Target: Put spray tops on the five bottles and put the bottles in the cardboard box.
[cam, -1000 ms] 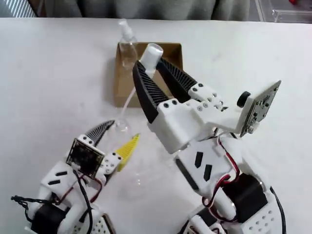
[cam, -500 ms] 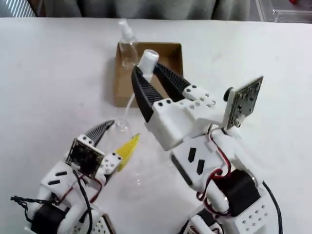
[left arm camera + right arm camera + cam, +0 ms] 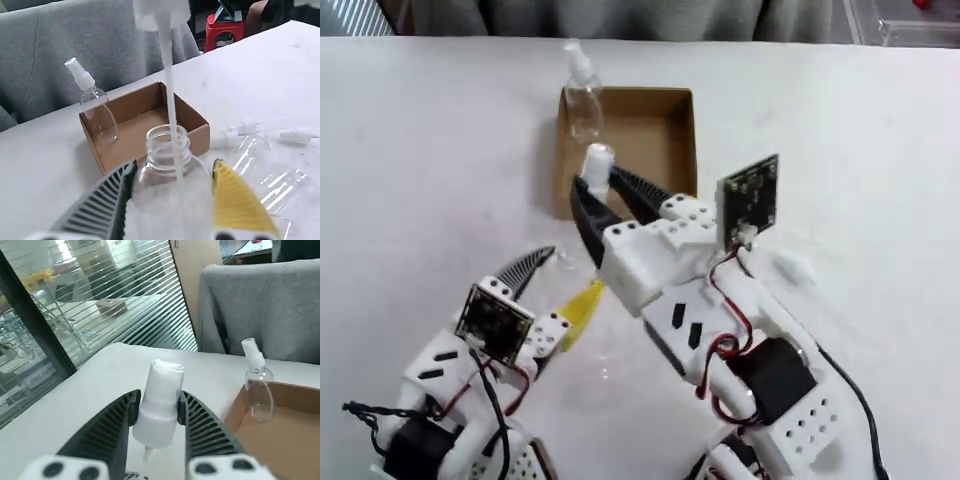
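White spray top (image 3: 161, 377), clenched in the right end effector (image 3: 157, 399), hangs with its dip tube (image 3: 170, 100) inside the open bottle (image 3: 167, 150). The left end effector (image 3: 173, 172) grasps that bottle upright beside the cardboard box (image 3: 650, 130), steadying its neck for capping.

A white spray top (image 3: 160, 405) is being framed by the black, ribbed fingers (image 3: 107, 425) of the white-bodied right gripper (image 3: 597, 178). On the left gripper (image 3: 575, 268), one dark ribbed finger is being paired with a yellow one (also ribbed). A clear bottle (image 3: 167, 175) is being seen against the brown cardboard box (image 3: 670, 120) and white table (image 3: 420, 150); grey fabric (image 3: 40, 75) is being shown at upper left.
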